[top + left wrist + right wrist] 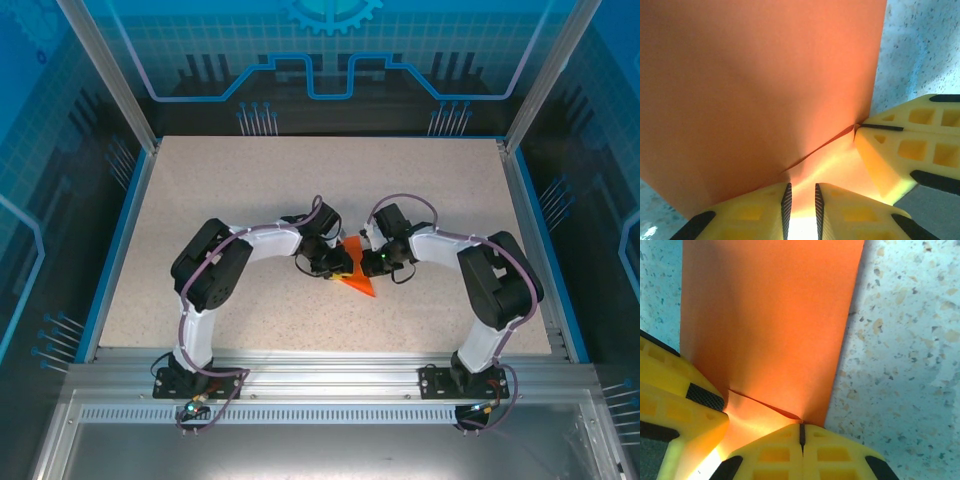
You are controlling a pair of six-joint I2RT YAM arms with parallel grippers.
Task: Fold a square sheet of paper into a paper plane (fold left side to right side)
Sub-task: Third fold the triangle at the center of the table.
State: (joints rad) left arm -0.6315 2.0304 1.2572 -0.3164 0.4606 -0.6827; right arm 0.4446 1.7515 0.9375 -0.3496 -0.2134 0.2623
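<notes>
The speckled table [250, 190], blue-edged, took up most of the top view. My L arm [215, 270] and R arm [495, 275] bent inward from the near edge & met around the table's ctr. Btwn the two wrists sat the orange sheet of paper [358, 282], which from above showed as a small pointed wedge poking out toward the near side. On both wrist cams it was a broad flat strip w/ straight edges, running away from my fingers over the table. My R claw [801, 434] was pressed together, tips pinching the sheet's near edge. A crease [765, 405] ran from that spot across toward my L claw [801, 194]. The L pads [786, 200] stood narrowly apart w/ bright paper in the gap; couldn't tell if they actually nipped it. The two claws sat just beside each other over the same end of the sheet.
</notes>
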